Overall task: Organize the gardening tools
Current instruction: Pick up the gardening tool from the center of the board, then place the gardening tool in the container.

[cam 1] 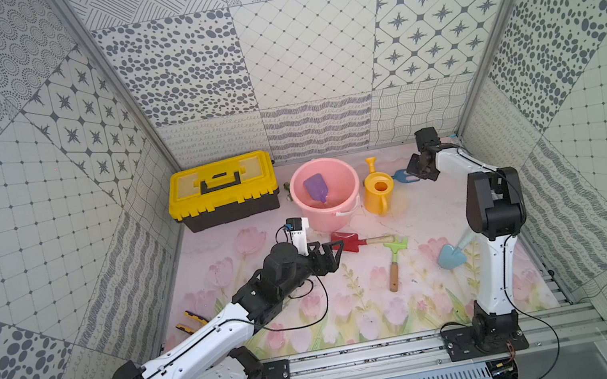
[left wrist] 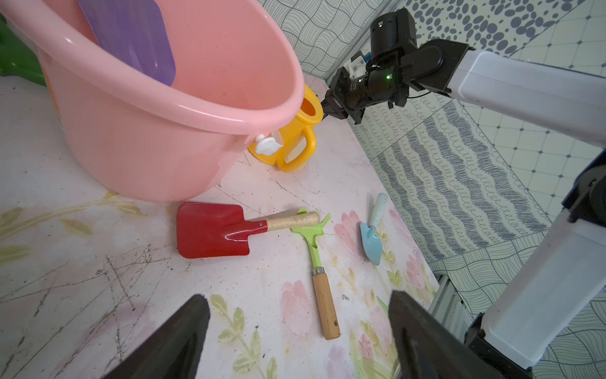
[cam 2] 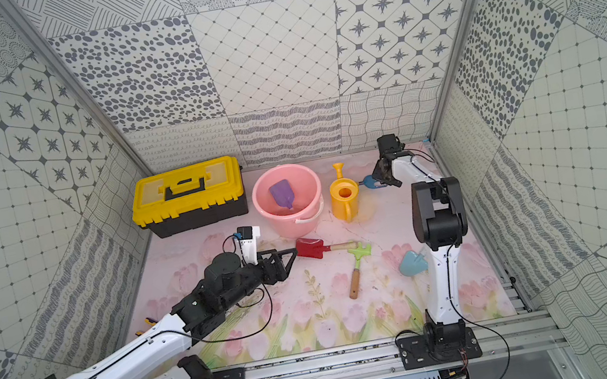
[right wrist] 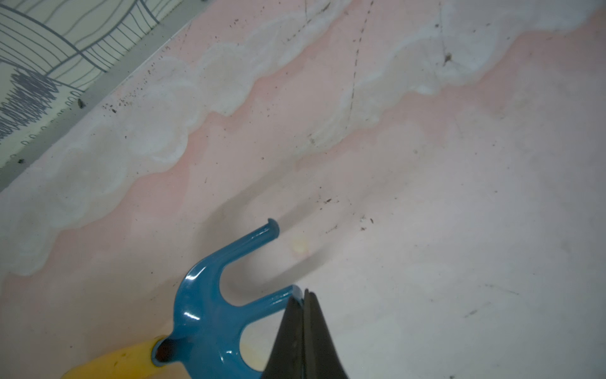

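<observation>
five toy garden tools are showing in both top views: one purple scoop (cam 1: 315, 187), one red spade (cam 1: 346, 243), one green rake (cam 1: 395, 263), one light-blue trowel (cam 1: 450, 256) and one blue fork (cam 1: 401, 176). one pink bucket (cam 1: 324, 222), one yellow watering can (cam 1: 379, 196), one yellow-and-black toolbox (cam 1: 222, 190) and one pair of pliers (cam 1: 192, 320) are making up the rest. two robot arms are showing as well, one left arm (cam 1: 202, 343) and one right arm (cam 1: 496, 274).

back row: toolbox (cam 1: 221, 188) left, bucket (cam 1: 344, 181) middle, watering can (cam 1: 377, 200) right
in bucket: scoop (cam 1: 315, 188)
before bucket: spade (cam 1: 347, 241), handle on rake (cam 1: 395, 263) head
right of rake: trowel (cam 1: 450, 256)
right of watering can: fork (cam 1: 403, 176)
</observation>
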`<state>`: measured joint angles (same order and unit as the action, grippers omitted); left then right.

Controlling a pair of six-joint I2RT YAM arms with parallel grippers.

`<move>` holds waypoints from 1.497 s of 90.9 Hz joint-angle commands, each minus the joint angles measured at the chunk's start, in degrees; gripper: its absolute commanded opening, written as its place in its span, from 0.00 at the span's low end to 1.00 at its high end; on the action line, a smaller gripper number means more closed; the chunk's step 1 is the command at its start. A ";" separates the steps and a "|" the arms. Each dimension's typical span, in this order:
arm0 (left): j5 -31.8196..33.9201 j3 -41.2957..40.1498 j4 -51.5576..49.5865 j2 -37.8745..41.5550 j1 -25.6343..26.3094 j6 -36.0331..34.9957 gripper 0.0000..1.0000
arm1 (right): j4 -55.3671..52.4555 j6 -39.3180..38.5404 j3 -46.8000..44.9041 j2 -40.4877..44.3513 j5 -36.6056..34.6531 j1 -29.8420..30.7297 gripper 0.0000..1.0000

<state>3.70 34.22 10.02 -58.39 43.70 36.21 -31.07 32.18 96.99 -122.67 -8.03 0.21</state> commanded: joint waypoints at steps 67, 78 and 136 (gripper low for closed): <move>-1.85 -0.12 4.04 0.47 0.15 0.17 0.91 | 9.45 4.37 -22.28 34.73 -8.10 -4.88 0.00; -2.27 -0.12 4.12 0.93 0.16 -0.03 0.91 | 9.99 4.10 -25.39 42.12 -8.41 -2.24 0.00; -2.76 3.12 -0.13 5.95 3.15 -11.42 0.89 | 12.83 -21.54 -22.63 50.09 -24.53 35.36 0.00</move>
<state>0.05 37.32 9.54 -54.33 46.24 29.89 -23.22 17.12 70.74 -69.73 -27.64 33.95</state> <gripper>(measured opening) 0.888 0.066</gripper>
